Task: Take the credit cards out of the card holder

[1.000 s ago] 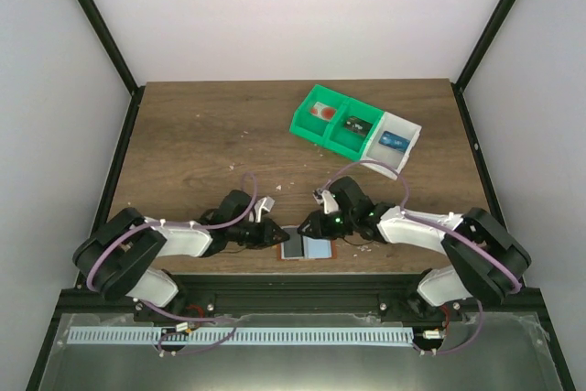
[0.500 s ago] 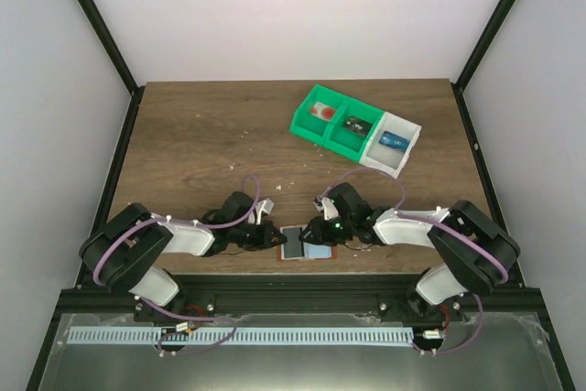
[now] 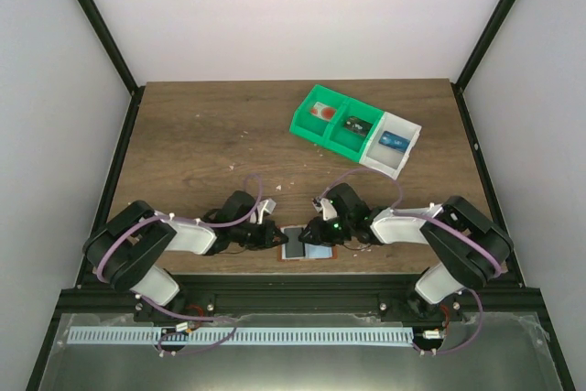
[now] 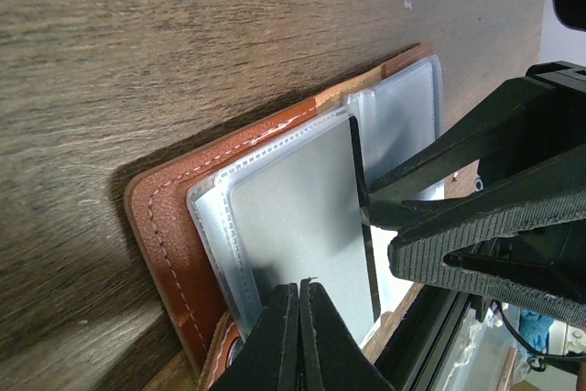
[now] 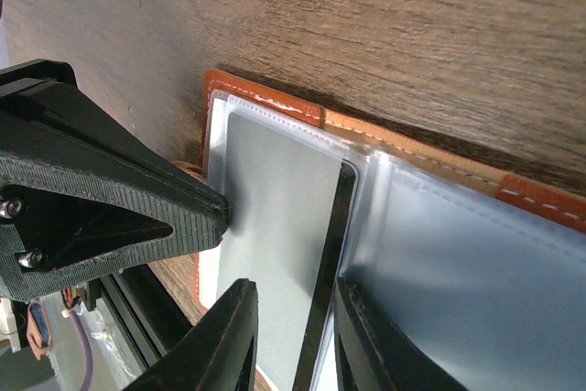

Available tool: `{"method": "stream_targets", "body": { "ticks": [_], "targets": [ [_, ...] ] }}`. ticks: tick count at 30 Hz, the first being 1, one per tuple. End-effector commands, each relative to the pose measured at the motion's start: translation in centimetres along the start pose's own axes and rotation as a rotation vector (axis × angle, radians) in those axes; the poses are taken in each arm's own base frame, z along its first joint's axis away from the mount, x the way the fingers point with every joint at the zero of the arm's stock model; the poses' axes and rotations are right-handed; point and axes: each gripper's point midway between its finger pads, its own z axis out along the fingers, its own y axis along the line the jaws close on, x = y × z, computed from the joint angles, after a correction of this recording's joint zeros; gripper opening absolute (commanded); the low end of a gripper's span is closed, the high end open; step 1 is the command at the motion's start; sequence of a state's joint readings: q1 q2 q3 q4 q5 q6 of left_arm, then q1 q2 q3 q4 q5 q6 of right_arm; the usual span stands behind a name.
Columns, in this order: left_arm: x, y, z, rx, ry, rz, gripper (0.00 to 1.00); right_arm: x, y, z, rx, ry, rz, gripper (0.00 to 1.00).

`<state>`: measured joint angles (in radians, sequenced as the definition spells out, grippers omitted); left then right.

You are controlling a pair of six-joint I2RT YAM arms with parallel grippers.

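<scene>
The card holder (image 3: 320,252) lies open at the table's near edge, with its reddish-brown cover (image 4: 165,226) under clear pale sleeves. A grey card (image 4: 293,217) with a dark edge (image 5: 331,244) sits in its left sleeve. My left gripper (image 3: 280,240) is shut, and its joined tips (image 4: 300,288) rest on the grey card's surface. My right gripper (image 3: 316,233) is open a little. In the right wrist view it (image 5: 295,318) straddles the card's dark edge without closing on it. The pale blue-grey right panel (image 5: 476,254) lies flat.
A green-and-white compartment tray (image 3: 331,136) stands at the back right with small items in its bins. The table's front edge and black frame rail (image 3: 293,279) run right beside the holder. The two grippers' fingers face each other closely over the holder.
My right gripper has come down and toward the near edge onto the holder. My left gripper has come down onto the grey card. The holder has barely shifted.
</scene>
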<state>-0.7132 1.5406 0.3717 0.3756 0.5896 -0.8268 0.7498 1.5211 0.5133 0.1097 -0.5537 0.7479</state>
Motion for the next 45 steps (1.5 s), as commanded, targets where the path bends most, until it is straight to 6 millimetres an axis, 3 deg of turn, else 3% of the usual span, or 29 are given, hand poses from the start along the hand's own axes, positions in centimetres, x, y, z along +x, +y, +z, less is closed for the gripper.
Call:
{"method": "stream_targets", "body": {
  "ticks": [1,9,18,25,28,33,37,42,45],
  "targets": [
    [1.1,2.1,0.3,-0.073,0.029,-0.018,0.00,0.5,-0.6,0.6,0.016,0.020,0.021,0.26],
    [1.3,2.2,0.1,-0.071,0.023,-0.027,0.00,0.3,-1.2,0.3,0.064,0.004,0.033,0.27],
    [1.4,2.2,0.0,-0.062,0.019,-0.036,0.00,1.1,0.5,1.1,-0.082,0.050,0.080,0.26],
    [1.6,2.3,0.0,-0.061,0.021,-0.047,0.00,0.5,1.8,0.1,-0.148,-0.019,0.086,0.17],
    [1.1,1.3,-0.4,-0.048,0.009,-0.041,0.01,0.3,1.4,-0.2,-0.121,-0.039,0.091,0.17],
    [-0.5,-0.6,-2.0,-0.052,-0.059,-0.018,0.16,0.1,0.5,-0.7,-0.048,-0.061,0.092,0.18],
    [-0.8,-1.3,-2.6,-0.042,-0.082,-0.019,0.20,0.1,0.4,-0.7,-0.032,-0.055,0.093,0.20],
    [0.0,-1.0,-2.1,-0.022,-0.047,-0.032,0.28,0.1,0.7,-0.4,-0.047,-0.044,0.097,0.21],
    [0.7,-0.4,-1.4,-0.002,-0.020,-0.059,0.27,0.2,0.5,0.0,-0.045,-0.019,0.109,0.22]
  ]
}}
